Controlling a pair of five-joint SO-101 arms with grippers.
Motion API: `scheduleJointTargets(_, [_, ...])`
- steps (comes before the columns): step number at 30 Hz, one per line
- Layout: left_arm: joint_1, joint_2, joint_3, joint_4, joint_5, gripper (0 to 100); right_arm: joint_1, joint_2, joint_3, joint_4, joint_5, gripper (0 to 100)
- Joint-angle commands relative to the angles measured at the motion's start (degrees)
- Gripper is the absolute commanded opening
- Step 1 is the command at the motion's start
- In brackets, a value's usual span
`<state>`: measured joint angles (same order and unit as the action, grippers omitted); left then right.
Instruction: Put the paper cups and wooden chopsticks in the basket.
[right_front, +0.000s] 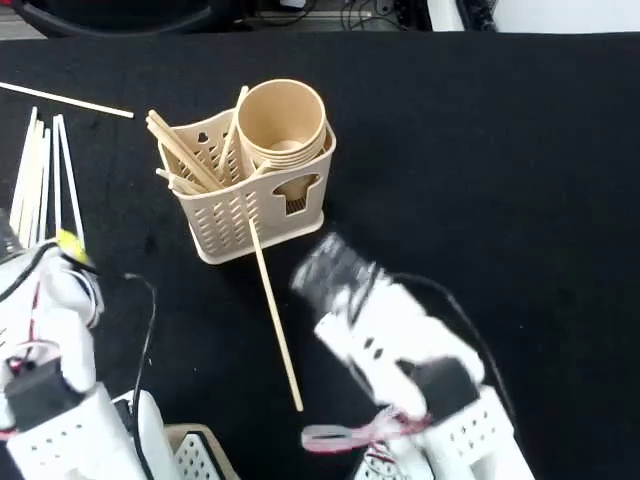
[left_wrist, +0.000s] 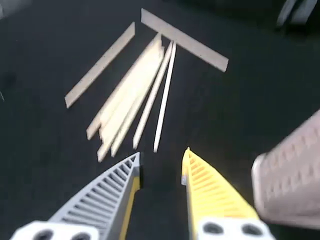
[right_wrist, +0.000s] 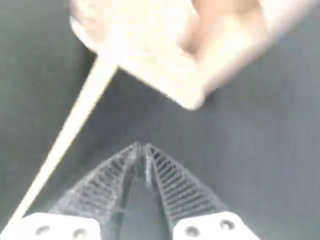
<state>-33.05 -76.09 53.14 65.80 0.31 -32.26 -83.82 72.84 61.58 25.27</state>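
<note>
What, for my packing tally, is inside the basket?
Nested paper cups in one basket compartment, wooden chopsticks leaning in the other. Its walls hide the chopsticks' lower ends and the cup count.

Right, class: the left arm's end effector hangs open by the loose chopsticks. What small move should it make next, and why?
Probably ease the left end effector down onto the loose chopsticks and close on one. It is open and empty, the pile lies on the table just ahead of its tips, and the basket already holds the paper cups.
</note>
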Motion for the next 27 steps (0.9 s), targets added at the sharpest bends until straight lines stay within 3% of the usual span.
scheduleJointTargets(1, [-0.9, -0.4, 8.1, -0.7, -0.8, 14, -4.2, -3.3, 2.2, -2.2, 8.5, 1.5])
scheduleJointTargets(8, [-2.1, -0.4, 19.9, -8.7, -3.0, 14, -4.2, 3.4, 3.0, -3.3, 9.2, 9.1])
scheduleJointTargets(13, [-2.9, -0.4, 26.6, -11.9, -8.0, 14, -4.7, 9.5, -2.5, -8.7, -2.1, 8.5])
scheduleJointTargets(21, [-3.1, -0.4, 28.7, -13.8, -8.9, 14, -14.4, 25.4, -8.5, -9.1, -14.6, 14.9])
scheduleJointTargets(27, [-3.0, -0.4, 28.9, -13.5, -10.4, 14, -10.4, 28.7, -10.6, -14.4, -22.9, 15.5])
